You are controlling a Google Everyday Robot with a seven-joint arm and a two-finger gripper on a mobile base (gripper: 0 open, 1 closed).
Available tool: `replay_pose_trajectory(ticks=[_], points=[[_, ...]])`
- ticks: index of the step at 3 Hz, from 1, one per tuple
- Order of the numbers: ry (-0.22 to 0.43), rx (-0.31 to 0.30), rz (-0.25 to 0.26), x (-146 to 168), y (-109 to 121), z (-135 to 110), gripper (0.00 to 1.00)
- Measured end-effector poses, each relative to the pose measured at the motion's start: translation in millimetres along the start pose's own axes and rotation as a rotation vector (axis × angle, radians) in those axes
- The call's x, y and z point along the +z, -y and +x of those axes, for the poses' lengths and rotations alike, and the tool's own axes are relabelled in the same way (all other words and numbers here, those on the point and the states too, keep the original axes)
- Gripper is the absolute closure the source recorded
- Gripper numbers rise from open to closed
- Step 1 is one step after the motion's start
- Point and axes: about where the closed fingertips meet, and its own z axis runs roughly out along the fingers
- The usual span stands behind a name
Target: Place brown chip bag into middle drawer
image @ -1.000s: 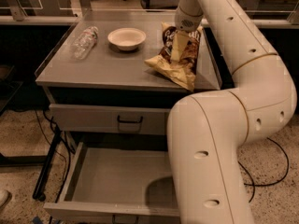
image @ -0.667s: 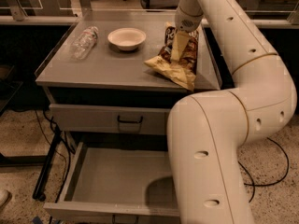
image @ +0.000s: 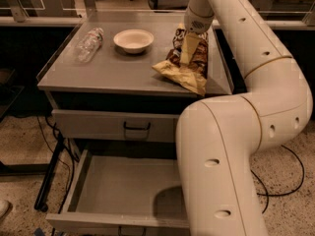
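1. Clear plastic bottle (image: 89, 43) lies on its side at the left rear of the grey worktop (image: 113, 75), near the left edge.
2. White bowl (image: 133, 40) sits upright just right of the bottle and apart from it. Open worktop lies in front of both, out to the front edge.
3. Under the worktop, a shut drawer front (image: 88, 124) carries a black loop handle (image: 136, 127).
4. Below that, the middle drawer (image: 118, 183) is pulled out toward the camera. Its flat grey floor is in plain view between low side walls, with the arm's shadow on its right part.
5. Brown chip bag (image: 194, 63) lies crumpled on the right side of the worktop, right of the bowl, its yellow corner close to the front edge.
6. Pincer (image: 189, 47) points down onto the bag's middle, clenched.
7. Cream arm (image: 275, 97) rises in the right foreground, bends at the right and reaches back left over the bag, covering the drawer's right side.
8. Black cables (image: 290, 181) trail on the speckled floor at right.
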Motion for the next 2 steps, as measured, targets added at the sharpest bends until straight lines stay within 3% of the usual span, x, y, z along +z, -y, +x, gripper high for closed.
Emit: replay_pose_trajectory(ticks=[1,2], points=[[0.000,0.000,0.000,-3,1,-1,1.00],[0.040,-0.017,0.014,-21,2,-8,1.00]])
